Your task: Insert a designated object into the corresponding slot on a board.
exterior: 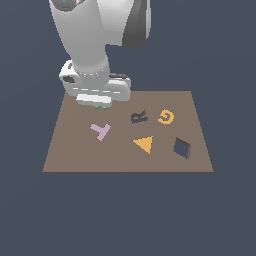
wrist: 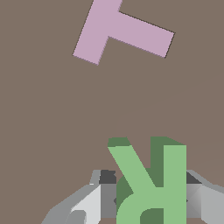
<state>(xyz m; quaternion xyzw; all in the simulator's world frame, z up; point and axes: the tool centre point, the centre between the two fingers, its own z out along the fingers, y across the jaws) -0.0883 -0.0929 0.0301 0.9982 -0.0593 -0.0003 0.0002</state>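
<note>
The light-green letter R [wrist: 153,183] sits between my gripper's fingers [wrist: 98,199] in the wrist view, with the pads against its two sides. In the exterior view my gripper [exterior: 101,106] is low over the back left of the brown board [exterior: 75,155], and only a sliver of the green R [exterior: 101,107] shows under it. The dark R-shaped slot [exterior: 139,117] lies near the board's middle, to the exterior view's right of the gripper and apart from it.
A pink letter T [exterior: 100,131] lies just in front of the gripper and also shows in the wrist view [wrist: 118,30]. An orange G [exterior: 166,117] is beside the slot. An orange triangle [exterior: 144,144] and a dark diamond cutout [exterior: 182,148] lie nearer the front.
</note>
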